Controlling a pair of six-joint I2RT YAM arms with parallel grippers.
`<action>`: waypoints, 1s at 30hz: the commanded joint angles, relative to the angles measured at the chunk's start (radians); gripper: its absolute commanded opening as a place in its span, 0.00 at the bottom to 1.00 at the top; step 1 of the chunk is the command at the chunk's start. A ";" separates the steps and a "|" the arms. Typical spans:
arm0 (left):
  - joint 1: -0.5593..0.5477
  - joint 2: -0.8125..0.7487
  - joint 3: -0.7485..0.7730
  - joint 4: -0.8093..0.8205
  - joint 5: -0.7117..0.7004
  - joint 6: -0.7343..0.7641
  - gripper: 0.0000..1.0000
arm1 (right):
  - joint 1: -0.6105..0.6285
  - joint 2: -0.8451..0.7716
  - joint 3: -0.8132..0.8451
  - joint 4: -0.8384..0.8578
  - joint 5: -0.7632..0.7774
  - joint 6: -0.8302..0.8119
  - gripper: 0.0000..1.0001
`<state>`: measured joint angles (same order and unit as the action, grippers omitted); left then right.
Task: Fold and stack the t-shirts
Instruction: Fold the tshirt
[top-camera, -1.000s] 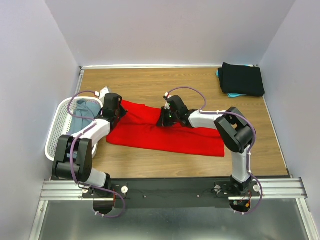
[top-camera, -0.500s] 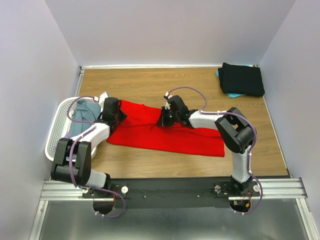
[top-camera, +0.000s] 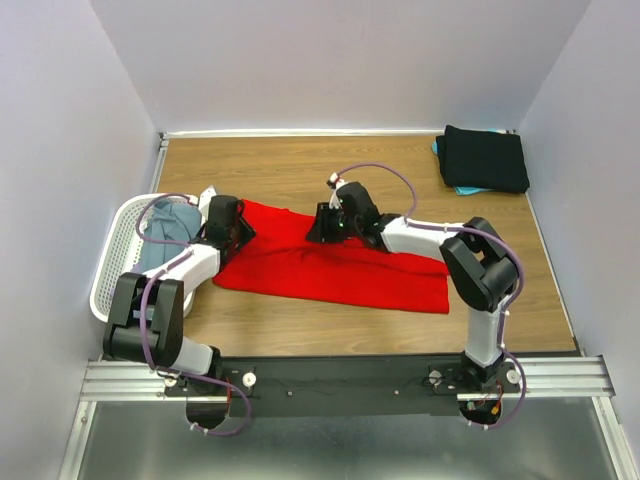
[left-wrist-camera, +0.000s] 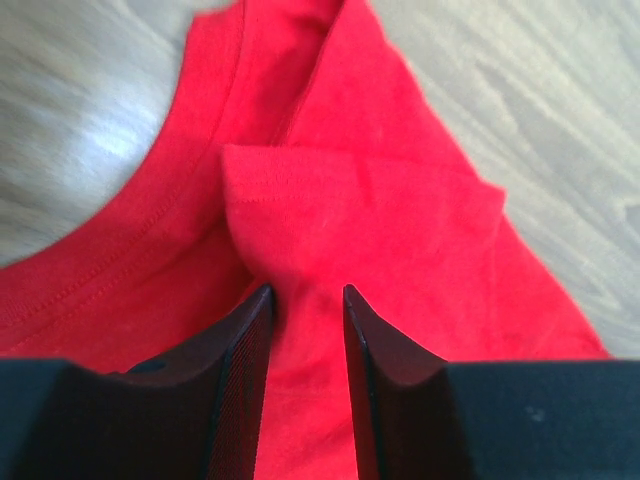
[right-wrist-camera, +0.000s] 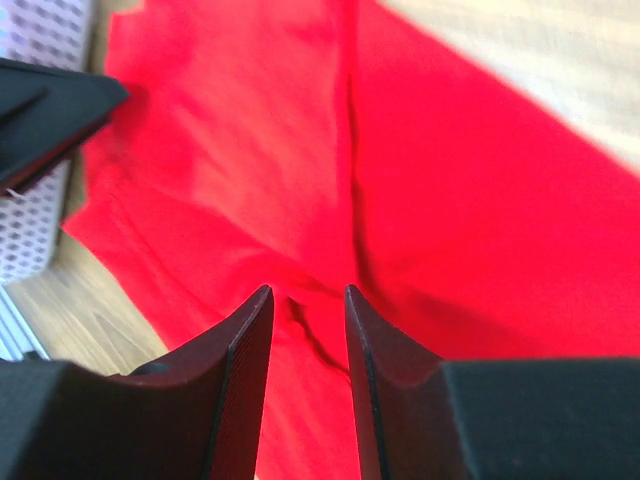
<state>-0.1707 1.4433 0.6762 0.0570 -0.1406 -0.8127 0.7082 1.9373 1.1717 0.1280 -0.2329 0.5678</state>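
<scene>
One red shirt (top-camera: 330, 265): lies spread in a long band on the table (top-camera: 300, 170) between both arms, its left end near the basket (top-camera: 112, 262), well apart from the stack.
Risk, snag: limp knit may cling to a fingertip when an arm lifts away, dragging the laid edge out of line.
Risk, lump: a flap (left-wrist-camera: 300, 190) lies askew beside the collar (left-wrist-camera: 150, 200); folding over it would trap a bulge, and the packet would sit crooked on the stack.
Risk, slide: smooth wood gives little hold, so pulling one end could shift the whole shirt.
Cloth: thin matte jersey with shallow creases; curved stitched collar; hemmed, square-cornered flap.
Left gripper (left-wrist-camera: 305, 300): jaws narrowly parted, low over the flap at the shirt's left end; a ridge of cloth runs into the gap, probably not pinched, though the tips hide the contact.
Right gripper (right-wrist-camera: 305, 295): jaws parted about as far, low over the shirt's far edge near its middle, a crease leading between them; nothing held.
Fingers (left-wrist-camera: 235, 370): black, hard, smooth, tapering.
Stack: black shirt (top-camera: 485, 158) folded square on a teal shirt (top-camera: 440, 148), far right corner.
Basket: white mesh plastic, holding a crumpled grey-blue shirt (top-camera: 165, 235).
Table: pale wood grain, flat.
</scene>
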 joint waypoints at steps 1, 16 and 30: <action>0.010 -0.046 0.045 -0.087 -0.092 -0.028 0.42 | 0.013 0.011 0.084 0.013 0.015 -0.040 0.42; 0.010 -0.020 0.122 -0.184 -0.129 -0.022 0.38 | 0.013 0.359 0.471 0.009 0.032 -0.089 0.42; 0.008 -0.023 0.108 -0.154 -0.074 0.006 0.36 | 0.013 0.469 0.591 0.009 0.093 -0.086 0.42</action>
<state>-0.1692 1.4254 0.7780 -0.1135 -0.2333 -0.8299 0.7128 2.3711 1.7229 0.1326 -0.1726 0.4957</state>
